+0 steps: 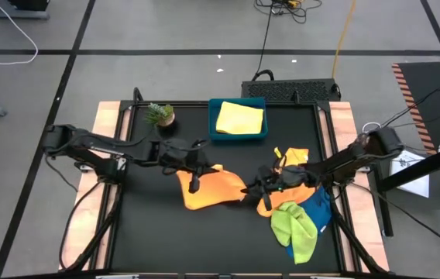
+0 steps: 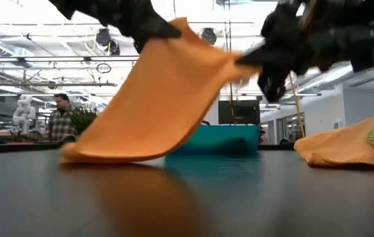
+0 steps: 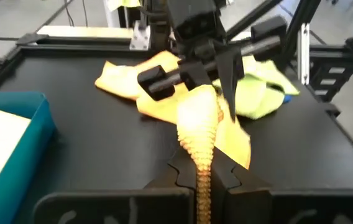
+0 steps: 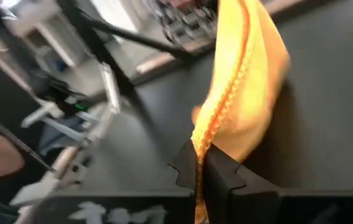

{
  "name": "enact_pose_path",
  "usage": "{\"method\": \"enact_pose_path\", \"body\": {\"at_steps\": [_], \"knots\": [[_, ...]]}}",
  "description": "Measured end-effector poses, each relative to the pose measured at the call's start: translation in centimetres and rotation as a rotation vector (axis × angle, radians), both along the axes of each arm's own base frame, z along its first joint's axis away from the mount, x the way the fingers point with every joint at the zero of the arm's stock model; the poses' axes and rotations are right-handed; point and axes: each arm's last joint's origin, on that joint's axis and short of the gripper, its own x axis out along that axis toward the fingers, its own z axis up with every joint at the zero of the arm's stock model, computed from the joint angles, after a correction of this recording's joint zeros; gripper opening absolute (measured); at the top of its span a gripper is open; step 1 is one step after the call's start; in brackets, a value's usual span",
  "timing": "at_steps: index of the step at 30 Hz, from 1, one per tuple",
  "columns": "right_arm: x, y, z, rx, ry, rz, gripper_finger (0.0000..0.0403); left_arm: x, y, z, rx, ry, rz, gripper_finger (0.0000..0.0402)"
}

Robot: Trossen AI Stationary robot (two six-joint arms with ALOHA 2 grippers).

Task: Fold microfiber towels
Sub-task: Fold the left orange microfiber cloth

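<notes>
An orange microfiber towel [image 1: 208, 190] is stretched between my two grippers at the table's middle. My left gripper [image 1: 196, 177] is shut on its left side and my right gripper [image 1: 252, 188] on its right side. In the low view the towel [image 2: 154, 99] slopes down from both grippers, and its lower end [image 2: 75, 155] rests on the table. A second orange towel [image 1: 291, 157], a lime green towel [image 1: 293, 226] and a blue towel [image 1: 318, 208] lie heaped under the right arm. A yellow towel [image 1: 239, 118] lies in the blue tray [image 1: 214, 124]. My left gripper pinches the orange towel's stitched edge [image 3: 202, 163] between its two fingers, coming from the table's left and slanting slightly down. The cloth runs up and away from the fingers, raised off the table there. My right gripper pinches the towel's stitched edge [image 4: 202, 138] between its two fingers, nearly level, from the table's right. The cloth beyond the fingers is lifted; one layer or several, I cannot tell.
A small potted plant [image 1: 160, 115] stands at the far left of the mat, beside the tray. The heap of towels fills the near right part. Bare black mat [image 1: 150, 232] lies at the near left. A person [image 2: 60, 118] stands in the room behind.
</notes>
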Motion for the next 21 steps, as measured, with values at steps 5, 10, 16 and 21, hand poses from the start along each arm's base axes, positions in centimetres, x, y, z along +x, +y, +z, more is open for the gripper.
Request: {"method": "enact_pose_path", "body": {"at_steps": [5, 10, 16, 21], "knots": [[-0.8, 0.0, 3.5, -0.030, -0.103, 0.035, 0.0001, -1.6, -2.1, 1.7, -0.008, -0.036, 0.031, 0.0003], [-1.0, -0.1, 6.4, -0.059, -0.103, 0.045, 0.0001, -2.9, -4.9, 3.1, -0.013, -0.097, 0.033, 0.0003], [-0.4, 1.2, 9.9, -0.052, -0.099, 0.164, 0.0001, -4.6, -8.3, 3.8, -0.044, -0.142, 0.072, 0.0003], [0.1, 3.0, 11.7, -0.039, -0.100, 0.229, 0.0000, -5.8, -11.1, 4.2, -0.130, -0.180, 0.068, 0.0004]]}}
